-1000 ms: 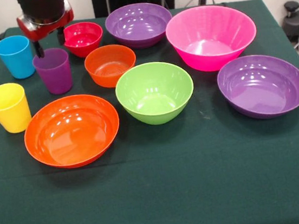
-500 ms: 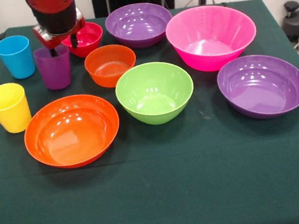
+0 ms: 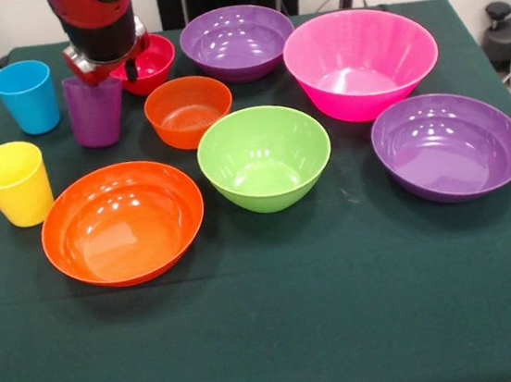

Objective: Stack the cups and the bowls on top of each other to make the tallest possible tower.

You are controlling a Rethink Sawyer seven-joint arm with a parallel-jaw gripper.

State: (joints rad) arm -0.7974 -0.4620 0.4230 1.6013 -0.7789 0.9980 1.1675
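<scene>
1. We see our fingers (image 3: 111, 75) at the purple cup's (image 3: 94, 113) rim, still open; one finger drops outside the rim on the red bowl's (image 3: 148, 62) side.
2. The cup stands upright on the green desk (image 3: 345, 310), between the blue cup (image 3: 26, 96) and small orange bowl (image 3: 188, 112).

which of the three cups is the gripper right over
The purple tapered plastic cup. The red and black gripper sits at its rim, while the blue cup and yellow cup stand apart.
</scene>
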